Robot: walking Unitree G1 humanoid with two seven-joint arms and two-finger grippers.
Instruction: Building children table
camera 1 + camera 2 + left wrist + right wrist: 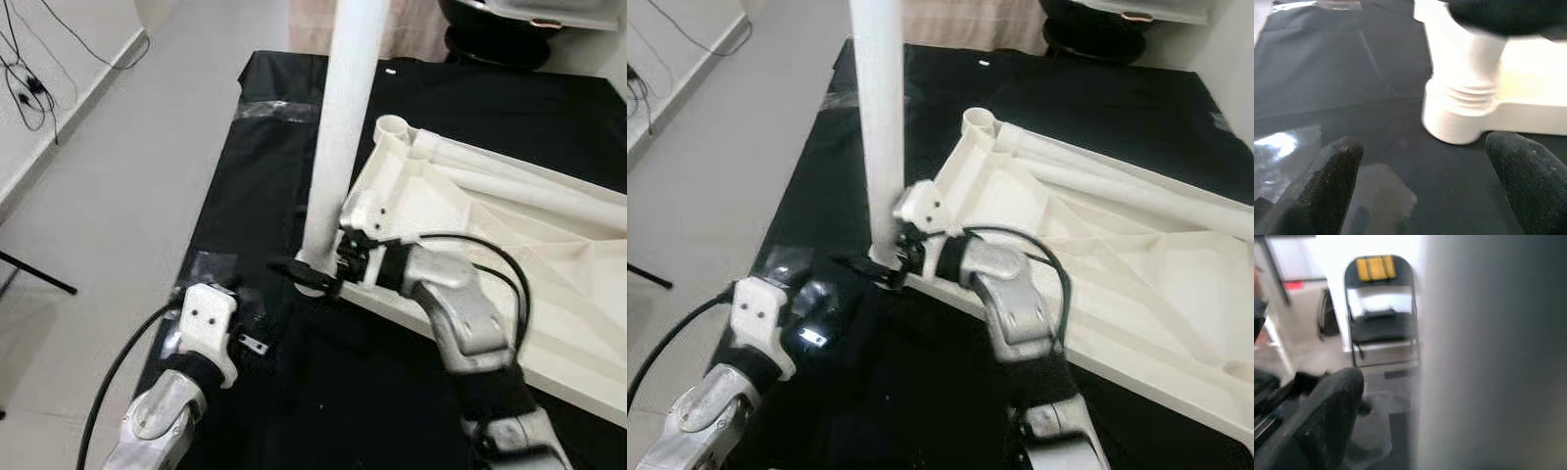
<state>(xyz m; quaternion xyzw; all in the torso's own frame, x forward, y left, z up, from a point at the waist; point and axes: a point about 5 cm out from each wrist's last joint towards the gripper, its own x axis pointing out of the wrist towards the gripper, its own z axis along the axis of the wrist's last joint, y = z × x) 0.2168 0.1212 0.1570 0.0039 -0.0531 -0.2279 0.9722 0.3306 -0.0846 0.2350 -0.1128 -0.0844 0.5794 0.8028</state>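
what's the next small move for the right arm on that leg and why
Probably keep twisting the white leg into its corner socket. The right gripper is at the leg's base on the upturned tabletop, and the left wrist view shows thread ridges still exposed above the socket. The left gripper waits open nearby.

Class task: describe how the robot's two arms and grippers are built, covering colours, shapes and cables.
Both arms are silver metal with black joints. The left gripper has a white block housing with two small dark holes and a black cable trailing from its wrist. The right gripper has a matching white housing, with a looping black cable. Fingers are black, rounded and finely ribbed.
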